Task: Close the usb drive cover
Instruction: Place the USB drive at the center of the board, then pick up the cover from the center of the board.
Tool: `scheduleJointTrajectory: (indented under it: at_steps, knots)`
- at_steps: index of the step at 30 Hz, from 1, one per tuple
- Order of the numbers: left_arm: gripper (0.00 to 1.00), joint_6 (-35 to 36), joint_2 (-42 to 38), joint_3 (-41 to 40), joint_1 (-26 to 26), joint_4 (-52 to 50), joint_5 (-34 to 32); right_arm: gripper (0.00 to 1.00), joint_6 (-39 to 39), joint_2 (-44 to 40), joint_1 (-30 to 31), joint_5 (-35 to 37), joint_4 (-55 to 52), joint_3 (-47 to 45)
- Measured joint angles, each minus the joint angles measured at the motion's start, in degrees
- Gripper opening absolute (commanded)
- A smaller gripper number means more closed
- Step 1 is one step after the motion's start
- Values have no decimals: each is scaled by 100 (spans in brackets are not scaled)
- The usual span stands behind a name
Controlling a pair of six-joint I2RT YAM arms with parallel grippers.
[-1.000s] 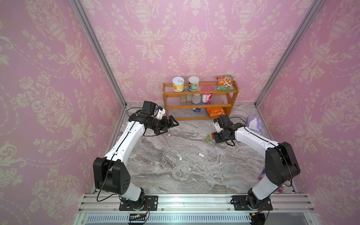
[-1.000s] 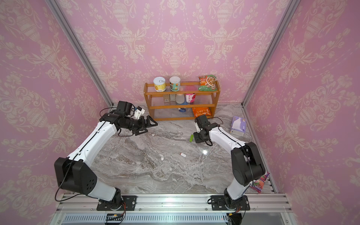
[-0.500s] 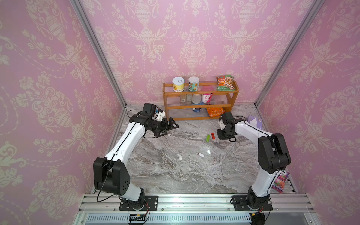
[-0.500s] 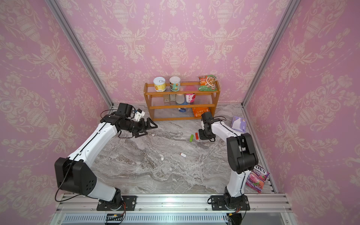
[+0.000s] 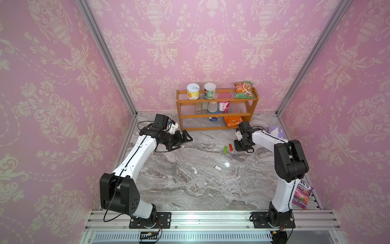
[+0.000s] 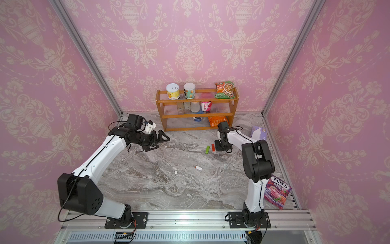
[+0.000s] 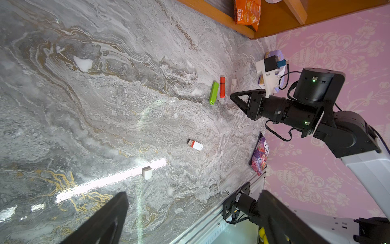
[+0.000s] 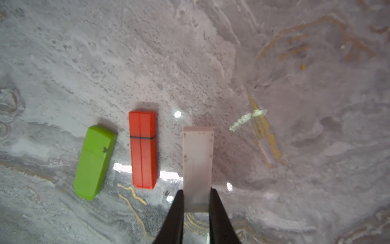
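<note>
Marble, grey and shiny, is the table (image 5: 190, 190) we work on. Far left, our left pincer (image 5: 182, 143) hangs over it with its jaws wide open and nothing in them. Next, near the middle, lies the little white cap (image 5: 195, 172), and close by, not touching it, the white usb drive (image 5: 217, 168) with its red plug bare. Further right lie a green drive (image 5: 225, 149) and a red drive (image 5: 230, 147), side by side, both closed. Beside them our right pincer (image 8: 196, 194) is squeezed nearly shut on the end of a pale drive (image 8: 197, 160). We think the white usb drive and white cap are light, hard and smooth, so they may slide on the shiny table. We would pinch the drive by its long white sides, away from the plug, and the cap by its flat sides, open end facing the plug.
</note>
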Motion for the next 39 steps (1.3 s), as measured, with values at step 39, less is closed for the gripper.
scheduleJointTrajectory:
  at_steps: [39]
  knots:
    - [96,-922,-905,-1720,1123,385,35,49,-1545,-940,3582,-555,1187,-1047]
